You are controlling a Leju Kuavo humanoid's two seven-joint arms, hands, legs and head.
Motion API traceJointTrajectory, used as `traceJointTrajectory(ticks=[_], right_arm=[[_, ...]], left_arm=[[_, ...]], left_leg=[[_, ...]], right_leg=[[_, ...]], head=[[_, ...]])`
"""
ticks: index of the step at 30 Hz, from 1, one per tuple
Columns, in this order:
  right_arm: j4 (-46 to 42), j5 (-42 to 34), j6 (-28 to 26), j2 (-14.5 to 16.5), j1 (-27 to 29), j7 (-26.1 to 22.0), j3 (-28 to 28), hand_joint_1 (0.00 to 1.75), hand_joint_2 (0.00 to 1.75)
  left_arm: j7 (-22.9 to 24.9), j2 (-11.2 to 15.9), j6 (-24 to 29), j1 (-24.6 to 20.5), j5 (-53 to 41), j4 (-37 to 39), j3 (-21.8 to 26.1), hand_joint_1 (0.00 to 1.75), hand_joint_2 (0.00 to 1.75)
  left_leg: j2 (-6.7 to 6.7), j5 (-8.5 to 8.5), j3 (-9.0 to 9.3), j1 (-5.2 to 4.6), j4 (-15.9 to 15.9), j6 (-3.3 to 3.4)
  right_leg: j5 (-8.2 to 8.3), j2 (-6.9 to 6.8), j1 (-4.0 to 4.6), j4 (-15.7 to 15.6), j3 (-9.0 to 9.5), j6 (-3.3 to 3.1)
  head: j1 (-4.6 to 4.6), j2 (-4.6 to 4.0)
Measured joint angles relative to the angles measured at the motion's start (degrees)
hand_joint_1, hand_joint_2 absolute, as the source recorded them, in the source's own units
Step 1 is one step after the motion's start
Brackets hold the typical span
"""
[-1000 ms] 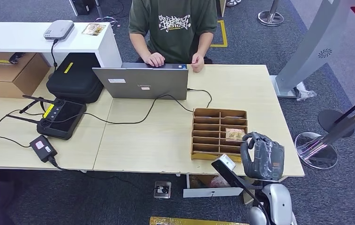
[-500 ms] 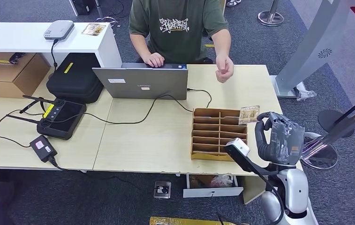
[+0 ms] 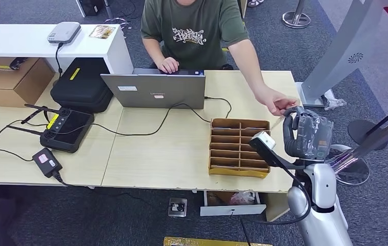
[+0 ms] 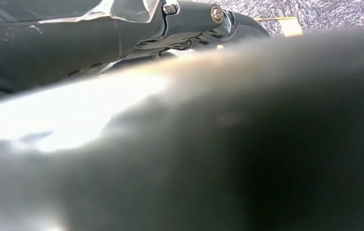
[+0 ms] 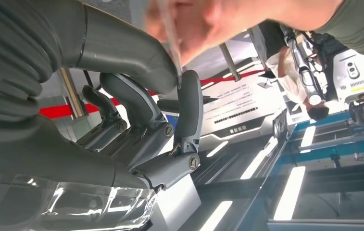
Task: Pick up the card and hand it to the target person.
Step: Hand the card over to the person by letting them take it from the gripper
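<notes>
1. Handover stage: the card [image 5: 170, 41] is judged to have been lifted out of the divided cardboard tray [image 3: 240, 147] already, since it is seen raised above the far right corner of the table [image 3: 181, 148], at the point where the robot's right hand [image 3: 307, 134] and the person's hand [image 3: 280, 104] meet.

2. Remaining work: release of the card is judged to be the only step left. Whether the card is already borne by the person alone cannot be told.

3. Right hand, head view: the right hand is held upright just beside the tray's far right corner, with its dark fingers curled toward the thumb. The person's hand is touching or nearly touching its upper edge.

4. Right hand, right wrist view: the card is seen edge-on as a thin pale strip. It is pinched between the thick grey thumb [image 5: 117, 48] and one dark finger, while the other fingers are bent loosely behind. The person's fingers [image 5: 204, 26] are closed on the card's free end.

5. Left hand: its dark parts are shown blurred and very close in the left wrist view [image 4: 194, 19]. Whether its fingers are spread or closed cannot be told.

6. Person: a figure in a green shirt [image 3: 194, 31] is sitting behind a laptop [image 3: 153, 90], one arm stretched across the table toward the robot.
</notes>
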Motion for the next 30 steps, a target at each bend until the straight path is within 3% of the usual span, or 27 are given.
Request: traceJointTrajectory(ticks=[1,2,5,6,8,11,16,30], right_arm=[[0.29,0.0,-0.03,-0.01,-0.14,-0.02,0.0,1.65,1.75],[0.54,0.0,-0.05,-0.02,-0.26,-0.04,0.0,1.53,1.75],[1.3,-0.01,-0.07,-0.01,-0.92,-0.1,0.0,0.39,1.75],[1.61,-0.02,-0.04,-0.01,-1.32,-0.11,0.0,0.09,1.75],[2.38,-0.02,0.05,0.01,-2.25,-0.12,0.0,0.04,1.75],[3.56,-0.02,0.22,0.08,-3.37,-0.1,0.02,0.32,1.75],[4.96,-0.01,0.5,0.17,-4.39,-0.23,0.28,0.02,1.75],[6.71,-1.36,-0.42,0.17,-5.21,-0.7,0.94,0.0,1.75]], left_arm=[[0.0,0.0,0.0,0.0,0.01,0.0,0.0,0.0,0.0],[0.0,0.0,0.01,-0.01,0.03,0.0,0.0,0.0,0.0],[0.0,0.02,0.15,-0.01,0.17,0.0,0.0,0.0,0.0],[-0.01,0.03,0.23,-0.01,0.23,0.0,0.0,0.0,0.0],[-0.07,0.04,0.38,-0.02,0.34,0.0,0.0,0.0,0.0],[-0.21,0.04,0.54,-0.02,0.47,0.0,0.0,0.0,0.0],[-0.28,0.04,0.72,-0.03,0.66,0.0,0.0,0.0,0.0],[-0.34,0.04,1.09,-0.03,0.98,0.0,0.0,0.0,0.0]], left_leg=[[0.0,0.0,0.0,0.0,0.0,0.0],[0.0,0.0,0.0,0.0,0.0,0.0],[0.0,0.0,-0.01,0.0,0.0,0.0],[0.0,0.0,-0.01,0.0,0.0,0.0],[0.0,0.0,-0.01,0.0,0.0,0.0],[-0.01,0.0,-0.02,0.0,0.0,0.0],[-0.01,0.0,-0.02,0.0,0.0,0.0],[-0.01,0.0,-0.01,0.0,0.0,0.0]], right_leg=[[0.0,0.0,0.0,0.0,0.0,0.0],[0.0,0.01,0.0,0.0,0.0,0.0],[0.0,0.01,0.0,0.0,0.0,0.0],[0.0,0.01,0.0,0.0,0.0,0.0],[0.0,0.0,0.0,0.0,0.01,0.0],[0.0,-0.02,0.0,0.0,0.02,0.0],[0.0,-0.03,0.0,0.0,0.01,0.0],[0.0,-0.03,0.0,0.0,0.01,0.0]], head=[[-0.01,0.0],[-0.01,0.0],[0.0,0.0],[0.01,0.0],[0.01,0.0],[0.01,0.0],[0.0,0.0],[0.01,0.0]])
